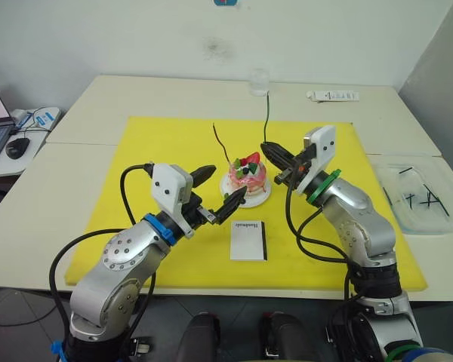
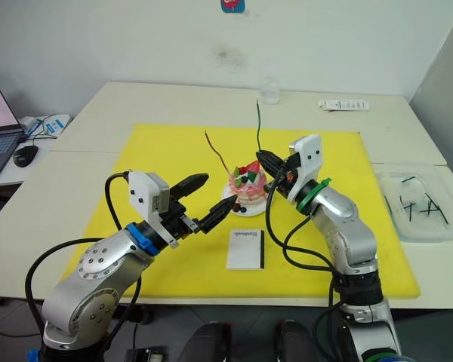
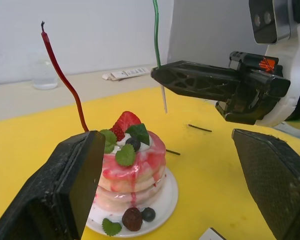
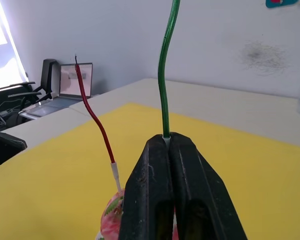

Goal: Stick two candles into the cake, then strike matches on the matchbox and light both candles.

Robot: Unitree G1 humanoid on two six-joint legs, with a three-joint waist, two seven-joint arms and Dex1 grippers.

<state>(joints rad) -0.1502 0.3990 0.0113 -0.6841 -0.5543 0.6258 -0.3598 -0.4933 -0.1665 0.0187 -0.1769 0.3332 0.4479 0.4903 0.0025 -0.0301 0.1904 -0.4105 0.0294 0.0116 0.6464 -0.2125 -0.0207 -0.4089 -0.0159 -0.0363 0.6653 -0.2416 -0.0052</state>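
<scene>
Cake (image 1: 247, 179), pink and berry-topped on its white plate, sat at the centre of the frame on the yellow mat (image 1: 166, 143). The red-brown candle (image 1: 223, 148) already stood in it, leaning toward the upper left. The right gripper (image 1: 269, 150), just right of the cake, had its fingers pinched together on the green candle (image 1: 266, 117), which rose upright above them with its white end just clear of the cake top. The left gripper (image 1: 220, 190) stood spread and empty at the cake's left. The matchbox (image 1: 248, 240) lay below the cake. Matches (image 1: 423, 197) lay in a clear tray (image 1: 399, 167) at the right edge.
</scene>
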